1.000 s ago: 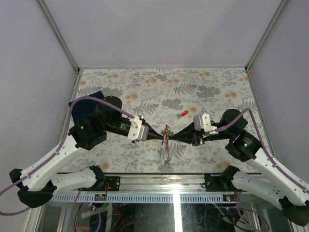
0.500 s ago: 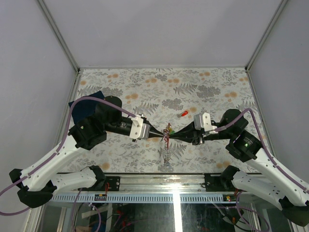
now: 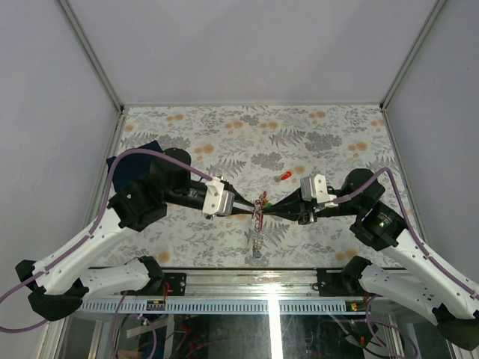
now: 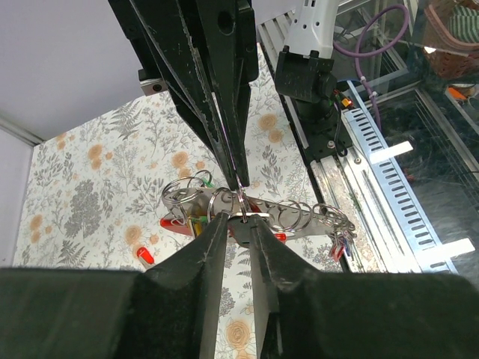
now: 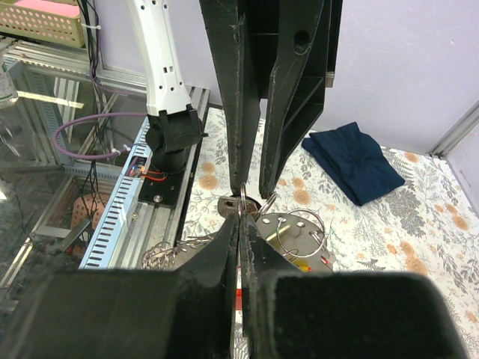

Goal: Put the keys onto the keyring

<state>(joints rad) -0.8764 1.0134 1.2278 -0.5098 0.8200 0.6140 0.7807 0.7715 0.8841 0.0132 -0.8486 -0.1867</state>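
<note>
Two grippers meet at the keyring
The right gripper pinches its ring tight; the left gripper stands narrowly parted at it, keys dangling

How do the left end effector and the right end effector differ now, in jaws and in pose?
The left end effector has its jaws slightly apart; the right end effector has them shut on a thin ring of the keyring. The left one reaches in from the left, the right one from the right. Both have black fingers and meet at the keyring.
</note>
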